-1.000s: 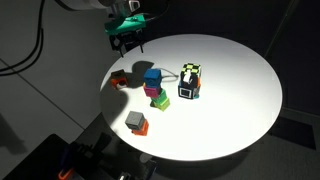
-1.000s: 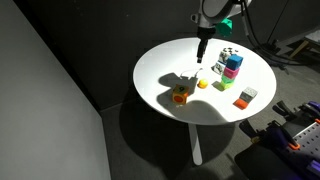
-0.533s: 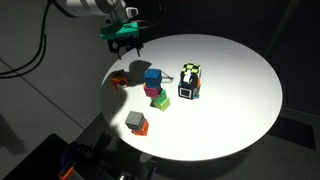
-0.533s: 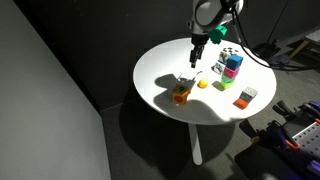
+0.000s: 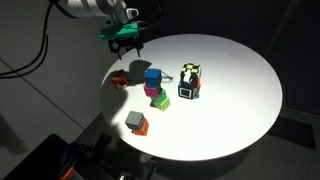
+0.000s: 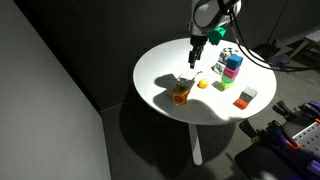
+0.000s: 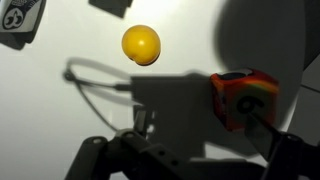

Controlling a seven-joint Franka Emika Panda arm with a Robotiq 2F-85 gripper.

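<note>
When checking an exterior view, locate the jaws above the round white bench (image 5: 240,90), near its rim, spread apart and clamped on nothing. Note the blue plastic cube (image 5: 153,77) grouped with pink and green blocks, well apart from the jaws, and the black-and-white patterned cube (image 5: 189,80) further in.

Again in an exterior view, find the small smooth yellow ball (image 6: 203,84) resting on the bench near the orange hard-edged cube (image 6: 180,94), both well below the jaws.

In the wrist view, confirm the yellow ball (image 7: 141,45) ahead of the open jaws and the orange cube (image 7: 245,98), marked with coloured faces, off to one side and nearer one finger. Treat the ball as glossy and round, likely to roll at a glancing touch. Treat the bench top as flat, matt white and probably slick. Beware any off-centre descent: risk of nudging the ball toward the rim, or of striking a cube corner. Allow for heavy shadow masking edges.
</note>
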